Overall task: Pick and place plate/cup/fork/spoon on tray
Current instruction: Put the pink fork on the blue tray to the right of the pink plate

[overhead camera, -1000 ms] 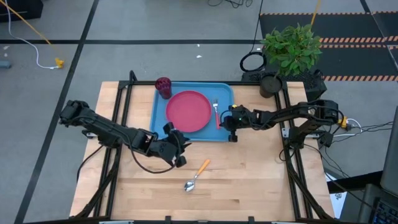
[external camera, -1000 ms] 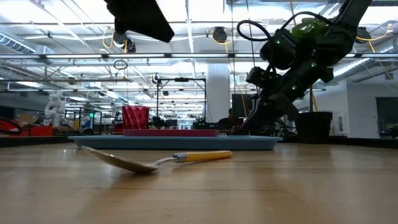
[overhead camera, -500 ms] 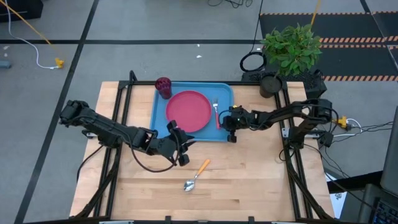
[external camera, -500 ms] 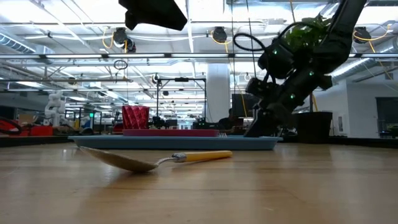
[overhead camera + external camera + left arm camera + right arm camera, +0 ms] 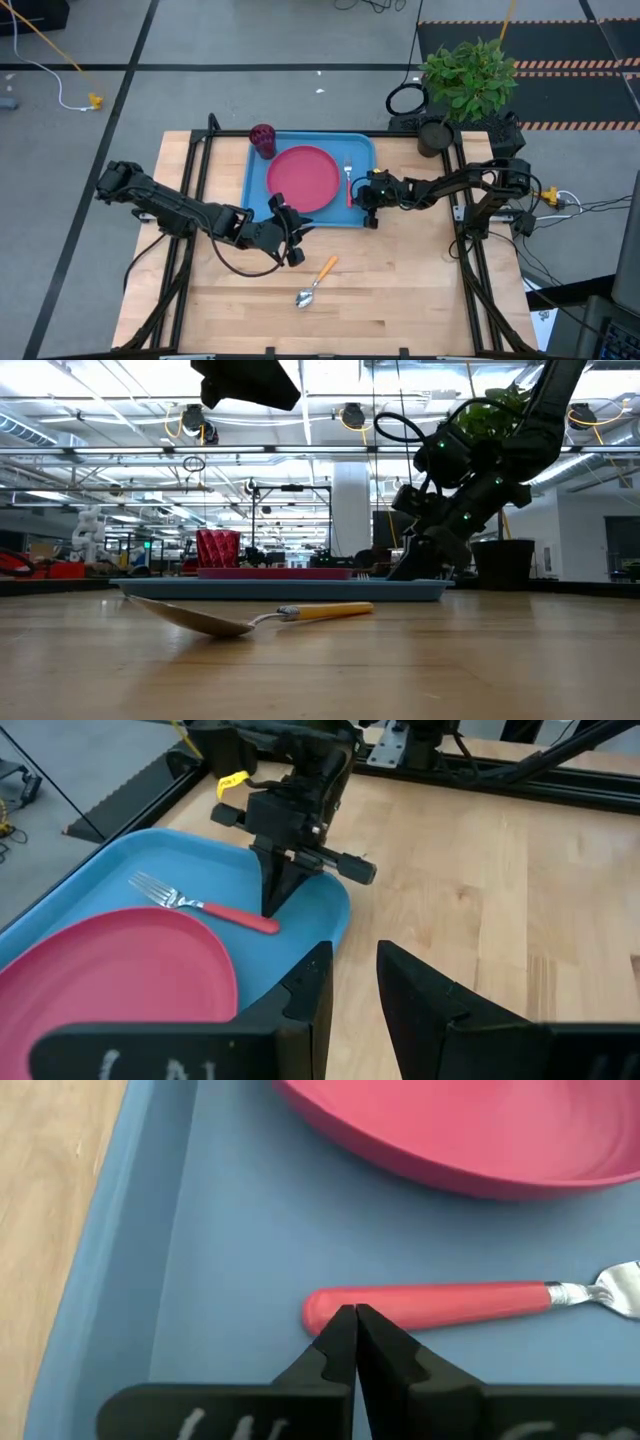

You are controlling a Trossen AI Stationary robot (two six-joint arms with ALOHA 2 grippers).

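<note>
Tray [image 5: 257, 180] holds one plate [image 5: 303, 179], one cup [image 5: 263, 139] and one fork [image 5: 348, 180]; the single spoon [image 5: 314, 283] lies on the wooden table [image 5: 420, 280]. A potted plant [image 5: 466, 78] stands beyond. Right gripper [image 5: 354, 1317], fingers pressed together, touches the fork handle's end. Left gripper [image 5: 350, 982] hovers slightly spread over the tray's near edge.

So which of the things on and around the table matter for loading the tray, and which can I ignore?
Job items:
tray
plate, on the tray
cup, in the tray's corner
fork, on the tray beside the plate
spoon, on the bare table

Ignore:
potted plant
yellow-ended cable on the floor
</note>
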